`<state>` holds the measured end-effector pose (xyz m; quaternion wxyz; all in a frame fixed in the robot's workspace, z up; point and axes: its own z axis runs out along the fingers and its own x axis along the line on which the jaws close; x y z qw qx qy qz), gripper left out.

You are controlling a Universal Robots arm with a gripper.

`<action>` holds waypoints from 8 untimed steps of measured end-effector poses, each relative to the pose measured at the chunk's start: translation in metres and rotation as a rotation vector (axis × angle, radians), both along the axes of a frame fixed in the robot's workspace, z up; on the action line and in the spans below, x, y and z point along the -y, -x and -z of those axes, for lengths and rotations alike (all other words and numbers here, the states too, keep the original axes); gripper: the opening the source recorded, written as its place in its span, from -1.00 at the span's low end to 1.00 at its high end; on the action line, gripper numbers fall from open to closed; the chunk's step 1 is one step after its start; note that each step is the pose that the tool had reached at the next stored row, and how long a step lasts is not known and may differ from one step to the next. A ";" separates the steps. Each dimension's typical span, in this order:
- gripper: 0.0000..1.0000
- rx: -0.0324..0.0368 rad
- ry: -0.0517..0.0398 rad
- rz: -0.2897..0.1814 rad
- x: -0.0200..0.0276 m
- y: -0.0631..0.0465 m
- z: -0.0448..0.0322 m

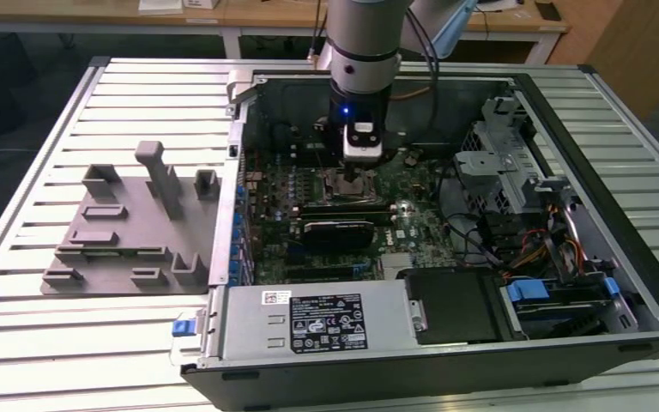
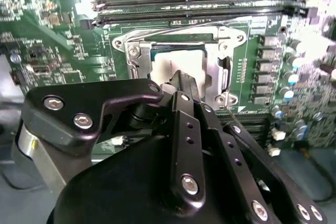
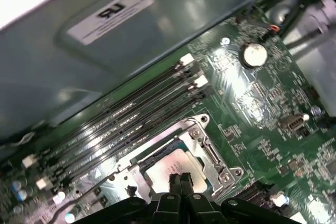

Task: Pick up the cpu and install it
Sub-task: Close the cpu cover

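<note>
I'm watching the gripper (image 3: 181,178) with its two slim black fingers (image 3: 174,182) pressed tight together, hanging tip-down over the cpu (image 3: 167,163). The cpu is lying flat inside the socket frame (image 3: 212,156), and its smooth silver-grey square top is catching the light within that shiny stamped-metal surround. I can't tell whether the tips are touching the lid or sitting just above it. Long dark memory slots (image 3: 131,121) are running beside the socket across the green, finely dotted motherboard (image 3: 252,103). In the exterior view the arm (image 1: 364,51) is reaching down into the open computer case (image 1: 421,373).
</note>
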<state>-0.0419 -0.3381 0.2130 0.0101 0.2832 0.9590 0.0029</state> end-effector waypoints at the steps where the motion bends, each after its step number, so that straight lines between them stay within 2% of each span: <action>1: -0.79 0.0000 0.0011 -0.018 0.0000 0.000 0.0001; 8: -0.79 0.0000 0.0085 -0.143 0.0000 0.000 0.0008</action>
